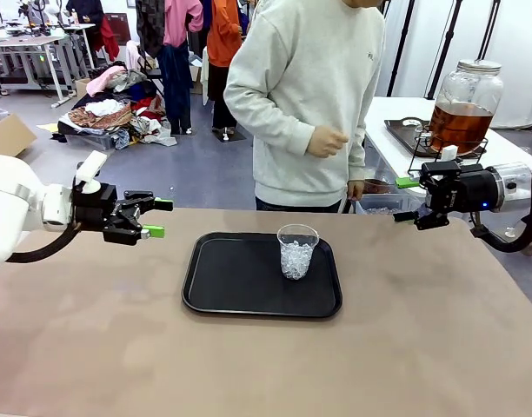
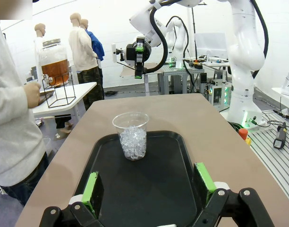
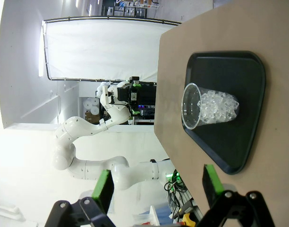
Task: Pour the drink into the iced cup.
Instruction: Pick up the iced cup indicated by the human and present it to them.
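Left tool (image 1: 159,218) hangs level over the left part of the table (image 1: 92,330), its fingers aimed toward the middle. The green pads (image 2: 90,188) stand wide apart with nothing between them, so it is open and empty. Right tool (image 1: 407,200) hangs near the table's far right corner and points inward. Its own wrist view, rolled sideways, shows its pads (image 3: 105,188) spread just as wide and holding nothing.

Between the two tools, in the middle of the table, lies a black tray (image 1: 231,282) with a raised rim. The cup (image 1: 297,252), clear plastic, stands upright on the tray toward its far right part, apart from both tools. It is roughly half filled with ice (image 1: 295,259) and shows no liquid.

The drink (image 1: 459,127), an amber-brown liquid, sits in a large round glass jar (image 1: 468,87) with a metal lid. This jar rests on a black wire stand (image 1: 422,156) on a white side table (image 1: 396,152) beyond the right tool, well apart from the cup.

A person (image 1: 309,104) in a pale grey sweatshirt stands at the far side of the table, just behind the tray. One hand (image 1: 325,141) is raised in a loose fist at waist height
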`<state>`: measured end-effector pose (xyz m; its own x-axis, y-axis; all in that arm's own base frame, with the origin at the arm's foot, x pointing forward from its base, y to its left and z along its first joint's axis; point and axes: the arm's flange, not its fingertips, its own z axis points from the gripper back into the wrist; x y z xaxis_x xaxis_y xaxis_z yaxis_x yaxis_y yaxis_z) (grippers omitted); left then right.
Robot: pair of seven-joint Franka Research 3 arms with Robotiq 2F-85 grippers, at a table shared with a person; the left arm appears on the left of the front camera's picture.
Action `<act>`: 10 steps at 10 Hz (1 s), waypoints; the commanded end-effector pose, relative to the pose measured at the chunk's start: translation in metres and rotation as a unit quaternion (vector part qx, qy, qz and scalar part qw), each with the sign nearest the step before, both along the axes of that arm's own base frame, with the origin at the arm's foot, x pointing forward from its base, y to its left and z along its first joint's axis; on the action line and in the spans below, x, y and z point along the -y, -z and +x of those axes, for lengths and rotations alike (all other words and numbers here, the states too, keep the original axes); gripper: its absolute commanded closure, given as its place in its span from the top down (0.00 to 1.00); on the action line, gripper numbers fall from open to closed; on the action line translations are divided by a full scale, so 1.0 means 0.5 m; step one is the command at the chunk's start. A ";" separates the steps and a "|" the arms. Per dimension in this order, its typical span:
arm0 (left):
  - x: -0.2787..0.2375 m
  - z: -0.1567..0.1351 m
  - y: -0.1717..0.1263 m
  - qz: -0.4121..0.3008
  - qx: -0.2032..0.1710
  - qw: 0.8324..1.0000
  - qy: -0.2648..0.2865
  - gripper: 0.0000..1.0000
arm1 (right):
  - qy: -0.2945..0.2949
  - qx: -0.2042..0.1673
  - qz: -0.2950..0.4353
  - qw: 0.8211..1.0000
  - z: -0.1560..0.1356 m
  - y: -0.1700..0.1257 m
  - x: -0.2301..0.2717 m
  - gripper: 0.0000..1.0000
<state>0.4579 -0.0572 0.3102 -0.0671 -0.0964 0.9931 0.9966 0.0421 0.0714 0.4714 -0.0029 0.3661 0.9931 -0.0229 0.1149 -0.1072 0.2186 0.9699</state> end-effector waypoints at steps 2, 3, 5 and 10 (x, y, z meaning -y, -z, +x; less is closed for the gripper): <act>0.001 0.000 -0.001 0.000 0.003 1.000 0.001 1.00 | 0.002 0.001 0.000 1.000 -0.001 -0.003 0.000 1.00; 0.001 0.000 -0.001 0.000 0.003 1.000 0.001 1.00 | 0.002 0.001 0.000 1.000 -0.001 -0.003 0.000 1.00; 0.001 0.000 -0.001 0.000 0.003 1.000 0.001 1.00 | 0.002 0.001 0.000 1.000 -0.001 -0.003 0.000 1.00; 0.001 0.000 -0.001 0.000 0.003 1.000 0.001 1.00 | 0.002 0.001 0.000 1.000 -0.001 -0.003 0.000 1.00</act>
